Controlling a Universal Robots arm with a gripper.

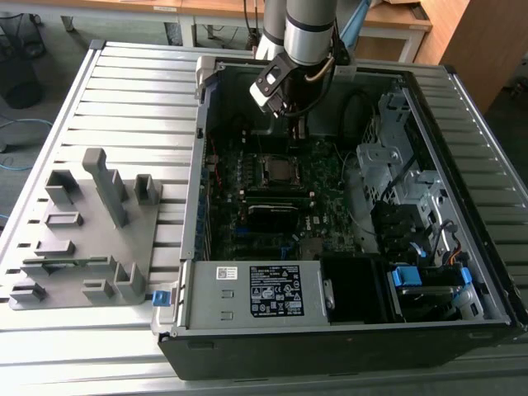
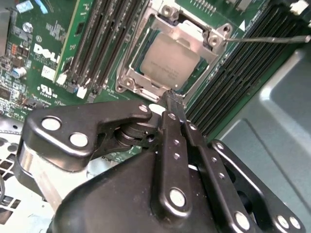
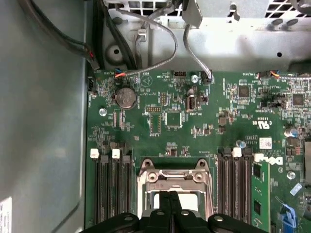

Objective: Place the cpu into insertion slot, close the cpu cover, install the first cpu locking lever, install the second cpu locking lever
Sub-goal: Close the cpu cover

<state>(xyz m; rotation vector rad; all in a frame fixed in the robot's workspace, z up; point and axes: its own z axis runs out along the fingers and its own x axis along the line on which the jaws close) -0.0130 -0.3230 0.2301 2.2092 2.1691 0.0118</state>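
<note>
My gripper (image 2: 173, 97): jaws closed together, tip at socket edge | cpu (image 2: 170, 61): seated in socket | cpu cover (image 2: 194, 35): lying flat, framing cpu | motherboard (image 3: 194, 131): beneath.

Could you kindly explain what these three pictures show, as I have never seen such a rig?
A robot arm reaches into an open computer case lying on a slatted table; the exterior view shows this from off the arm. A grey fixture stands on the table at that view's left. The two wrist views come from cameras riding on the arm, facing the green motherboard. In the second wrist view the gripper is shut, seemingly empty, its tip at the socket's edge. The cpu sits in the socket, with the cpu cover lying over its edges. A thin metal lever sticks out beside it.
</note>
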